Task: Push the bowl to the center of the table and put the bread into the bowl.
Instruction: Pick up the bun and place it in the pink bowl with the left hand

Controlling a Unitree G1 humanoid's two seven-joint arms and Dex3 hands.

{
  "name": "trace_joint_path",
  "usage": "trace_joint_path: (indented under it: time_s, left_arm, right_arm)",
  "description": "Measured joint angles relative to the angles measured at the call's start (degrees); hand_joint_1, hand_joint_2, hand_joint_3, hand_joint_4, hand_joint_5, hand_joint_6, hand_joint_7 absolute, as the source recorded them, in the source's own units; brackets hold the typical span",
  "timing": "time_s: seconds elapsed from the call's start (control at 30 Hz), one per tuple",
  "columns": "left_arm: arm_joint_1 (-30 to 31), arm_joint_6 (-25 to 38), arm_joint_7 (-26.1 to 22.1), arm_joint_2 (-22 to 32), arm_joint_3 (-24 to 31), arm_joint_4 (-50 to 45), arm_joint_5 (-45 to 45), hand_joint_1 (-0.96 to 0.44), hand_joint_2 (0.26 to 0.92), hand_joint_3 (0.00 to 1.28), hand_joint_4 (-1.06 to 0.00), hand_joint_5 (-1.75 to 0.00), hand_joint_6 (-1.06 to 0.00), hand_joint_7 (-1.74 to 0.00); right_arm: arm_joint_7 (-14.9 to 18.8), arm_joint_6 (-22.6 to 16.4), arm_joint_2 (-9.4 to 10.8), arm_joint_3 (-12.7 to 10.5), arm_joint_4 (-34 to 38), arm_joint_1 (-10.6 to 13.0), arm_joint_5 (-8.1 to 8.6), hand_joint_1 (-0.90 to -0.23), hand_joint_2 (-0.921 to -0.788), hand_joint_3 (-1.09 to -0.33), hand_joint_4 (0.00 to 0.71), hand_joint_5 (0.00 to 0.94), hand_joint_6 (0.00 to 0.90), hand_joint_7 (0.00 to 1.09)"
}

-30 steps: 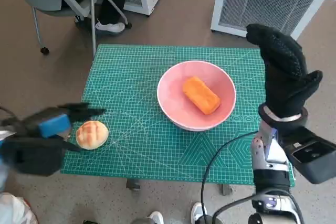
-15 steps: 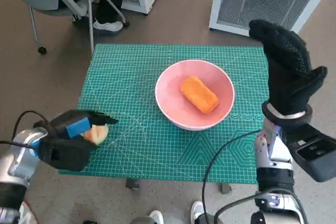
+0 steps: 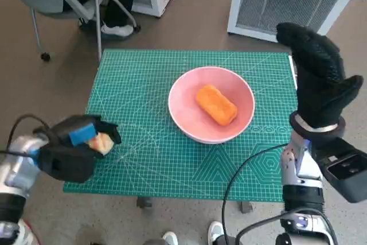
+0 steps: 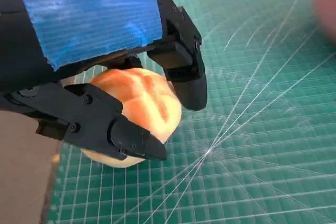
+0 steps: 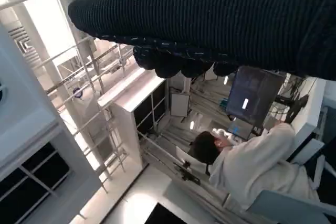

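Note:
A pink bowl stands near the middle of the green cutting mat, with an orange bread loaf lying in it. A round golden bun sits near the mat's front left corner. My left hand is over the bun, its black fingers wrapped around both sides of it. My right hand, in its black glove, is raised upright beside the mat's right edge, fingers extended, holding nothing.
A chair and a person's legs are beyond the mat's far left corner. White grilled units stand behind the table. A black cable crosses the mat's front right. A seated person shows in the right wrist view.
My left hand has closed in over the bun and its fingers now wrap it. The head camera has shifted slightly. The right hand stays raised.

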Motion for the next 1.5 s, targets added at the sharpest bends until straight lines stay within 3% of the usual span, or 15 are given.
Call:
trace_joint_path:
  time_s: [0.27, 0.53, 0.83, 1.07, 1.2, 1.27, 1.3, 1.33, 1.37, 1.4, 1.5]
  left_arm:
    - [-8.65, 1.39, 0.21, -0.69, 5.08, -9.0, -6.56, 0.0, 0.921, 0.09, -0.57, -1.24, -0.68, -1.16]
    - [-20.86, 0.75, -0.56, -6.27, 0.59, -9.79, -5.57, 0.0, 0.921, 0.11, -0.56, -1.22, -0.66, -1.22]
    - [-33.68, -5.1, 1.22, -16.96, -9.16, 0.3, 3.18, 0.0, 0.92, 0.1, -0.57, -1.18, -0.67, -1.23]
    - [-37.72, -6.96, 5.46, -24.68, -14.75, 10.9, 9.68, 0.0, 0.921, 0.1, -0.58, -1.2, -0.66, -1.2]
    - [-38.16, -6.62, 7.57, -27.88, -17.29, 15.9, 12.85, 0.0, 0.92, 0.11, -0.62, -1.21, -0.6, -1.22]
    - [-38.14, -5.56, 7.75, -29.11, -18.16, 17.89, 13.45, 0.0, 0.921, 0.16, -0.57, -1.24, -0.55, -1.3]
    - [-38.12, -4.69, 7.71, -29.73, -18.54, 18.9, 13.72, -0.13, 0.921, 0.18, -0.52, -0.95, -0.53, -1.34]
    - [-38.12, -3.79, 7.52, -30.24, -18.88, 19.73, 13.94, -0.17, 0.921, 0.19, -0.53, -0.8, -0.52, -1.35]
    - [-38.11, -2.85, 7.09, -30.6, -19.19, 20.46, 14.16, -0.19, 0.902, 0.18, -0.53, -0.54, -0.48, -1.22]
    - [-38.12, -1.75, 6.46, -30.99, -19.53, 21.13, 14.29, -0.16, 0.886, 0.14, -0.51, -0.35, -0.47, -0.92]
    - [-38.11, 1.71, 3.98, -32.05, -20.67, 23.12, 14.84, -0.14, 0.866, 0.05, -0.35, -0.11, -0.45, -0.37]
  right_arm:
    - [0.14, -0.39, -0.01, -0.25, 0.45, -0.25, 0.1, -0.576, -0.921, -0.872, -0.001, 0.5, -0.001, 0.74]
    - [0.9, -0.8, 0.08, -0.75, 1.77, -1.21, 0.41, -0.575, -0.921, -0.872, -0.001, 0.519, -0.001, 0.75]
    - [0.91, -1.41, 0.87, -0.39, 2.29, -2.05, 0.11, -0.571, -0.921, -0.887, -0.001, 0.523, -0.001, 0.72]
    - [0.91, -1.46, 1.02, -0.13, 2.36, -2.03, 0.08, -0.576, -0.921, -0.89, -0.001, 0.518, -0.001, 0.71]
    - [0.91, -1.46, 1.01, -0.02, 2.32, -1.96, 0.06, -0.579, -0.921, -0.887, -0.001, 0.512, -0.001, 0.71]
    - [0.9, -1.46, 1.0, 0.02, 2.25, -1.91, 0.03, -0.577, -0.921, -0.885, -0.001, 0.503, -0.001, 0.7]
    - [0.9, -1.47, 0.99, 0.02, 2.22, -1.88, 0.0, -0.577, -0.921, -0.885, -0.001, 0.499, -0.001, 0.7]
    - [0.89, -1.47, 0.97, 0.02, 2.21, -1.87, -0.02, -0.577, -0.921, -0.884, -0.001, 0.498, -0.001, 0.69]
    - [0.89, -1.47, 0.95, 0.02, 2.2, -1.86, -0.06, -0.578, -0.921, -0.883, -0.001, 0.496, -0.001, 0.69]
    - [0.88, -1.48, 0.89, 0.01, 2.19, -1.82, -0.08, -0.58, -0.921, -0.882, -0.001, 0.495, -0.001, 0.69]
    - [0.87, -1.49, 0.59, -0.1, 2.12, -1.74, -0.06, -0.584, -0.921, -0.879, -0.001, 0.494, -0.001, 0.69]
